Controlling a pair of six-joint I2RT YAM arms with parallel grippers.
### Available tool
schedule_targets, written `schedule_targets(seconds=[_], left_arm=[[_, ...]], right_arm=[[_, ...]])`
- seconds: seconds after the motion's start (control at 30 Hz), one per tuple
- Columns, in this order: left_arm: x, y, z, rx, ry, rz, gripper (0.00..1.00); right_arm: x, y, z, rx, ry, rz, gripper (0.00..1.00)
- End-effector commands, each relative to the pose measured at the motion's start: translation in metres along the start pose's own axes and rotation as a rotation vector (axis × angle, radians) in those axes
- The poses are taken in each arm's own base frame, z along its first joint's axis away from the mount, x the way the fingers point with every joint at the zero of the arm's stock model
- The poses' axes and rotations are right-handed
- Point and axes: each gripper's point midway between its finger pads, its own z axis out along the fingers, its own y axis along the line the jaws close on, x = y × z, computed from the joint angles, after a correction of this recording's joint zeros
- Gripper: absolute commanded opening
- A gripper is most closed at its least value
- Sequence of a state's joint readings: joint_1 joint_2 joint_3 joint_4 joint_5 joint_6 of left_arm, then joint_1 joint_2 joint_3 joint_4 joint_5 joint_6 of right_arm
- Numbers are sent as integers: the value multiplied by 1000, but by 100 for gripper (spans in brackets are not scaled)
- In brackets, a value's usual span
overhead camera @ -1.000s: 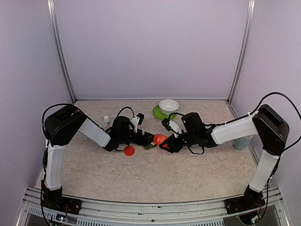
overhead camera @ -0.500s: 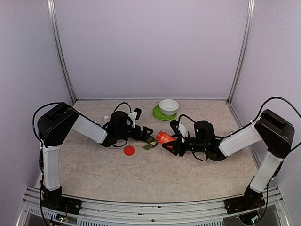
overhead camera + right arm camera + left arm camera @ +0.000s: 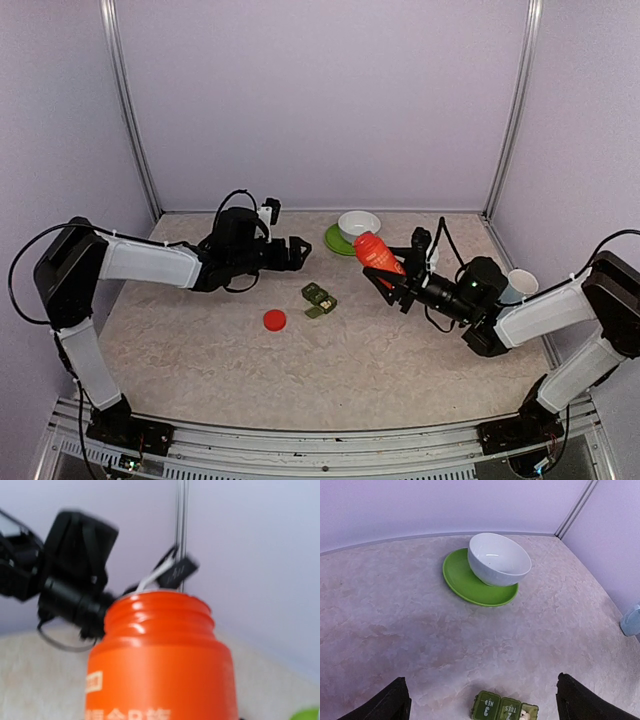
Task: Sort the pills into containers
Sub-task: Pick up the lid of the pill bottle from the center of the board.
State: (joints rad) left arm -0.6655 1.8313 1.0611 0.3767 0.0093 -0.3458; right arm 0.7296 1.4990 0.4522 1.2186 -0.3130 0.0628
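Note:
The containers, a small dark green strip of three joined compartments (image 3: 319, 299), lie on the table between the arms. In the left wrist view (image 3: 505, 710) two lids are shut and the end compartment is open with white pills (image 3: 525, 713) in it. My left gripper (image 3: 290, 252) is open and empty, raised behind and left of the strip; the strip lies between its fingers (image 3: 390, 702) in the wrist view. My right gripper (image 3: 390, 275) is shut on the red bottle (image 3: 371, 250), uncapped, held in the air right of the strip, mouth up (image 3: 160, 660).
The red cap (image 3: 274, 319) lies on the table left of the strip. A white bowl (image 3: 358, 225) stands on a green plate (image 3: 337, 241) at the back; both also show in the left wrist view, the bowl (image 3: 499, 559) on the plate (image 3: 465, 582). A pale cup (image 3: 520, 283) stands at the right.
My right gripper has lifted the red bottle up and to the right, away from the strip, turning it mouth up. My left gripper has drawn back and left from the strip.

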Motion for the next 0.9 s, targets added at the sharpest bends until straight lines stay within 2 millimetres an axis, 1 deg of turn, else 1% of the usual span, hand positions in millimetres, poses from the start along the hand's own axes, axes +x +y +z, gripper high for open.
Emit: schedule_targets(seconds=[0.0,0.17,0.27,0.37,0.5,0.53,0.63,0.73,0.87], left_arm=[[16,9,-33,-150,73,-11,99],[44,4,-60,-181,133,-50,99],[56,-2,-75,-212,156,-41,99],[65,-8,-83,-232,175,-47,99],[75,-9,-88,-265,201,-51,99],[78,-12,-88,-263,207,-50,99],[88,-15,-88,-269,226,-38,99],[94,-17,-86,-263,232,-31,99],[99,-19,-85,-248,245,-22,99]], right_arm=[[-52,1,-5,7,-172,-99,17],[-59,-2,-3,22,-167,-133,18],[-65,-9,4,51,-150,-163,18],[-77,-15,9,74,-163,-180,19],[-84,-17,16,65,-168,-180,19],[-86,-16,16,60,-174,-172,19],[-83,-9,17,12,-174,-149,20],[-76,-9,13,19,-171,-124,20],[-74,-9,4,35,-163,-105,20]])
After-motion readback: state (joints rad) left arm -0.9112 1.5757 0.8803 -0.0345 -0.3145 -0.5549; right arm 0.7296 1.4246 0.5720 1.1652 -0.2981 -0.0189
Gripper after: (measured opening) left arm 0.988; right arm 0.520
